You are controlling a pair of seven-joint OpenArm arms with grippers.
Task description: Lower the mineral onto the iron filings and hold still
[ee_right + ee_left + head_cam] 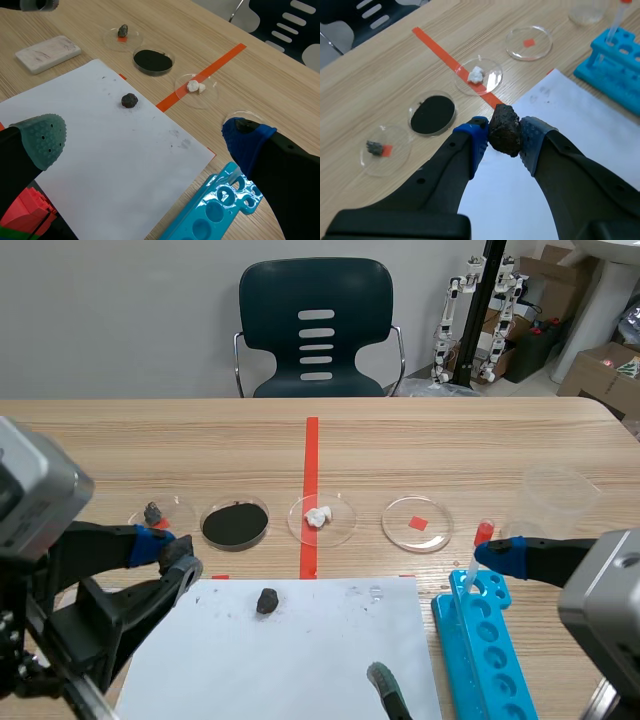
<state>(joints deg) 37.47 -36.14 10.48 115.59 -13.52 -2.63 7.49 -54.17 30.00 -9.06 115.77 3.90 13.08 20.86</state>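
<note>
You have the mineral (505, 125) clamped between the blue pads of the left gripper (504, 141), held off the table, near-left of the iron filings dish (235, 524). The left arm comes in low, fingers angled far-right. The lump's long axis runs along the fingers. The right gripper (145, 137) gapes wide, near right.
</note>
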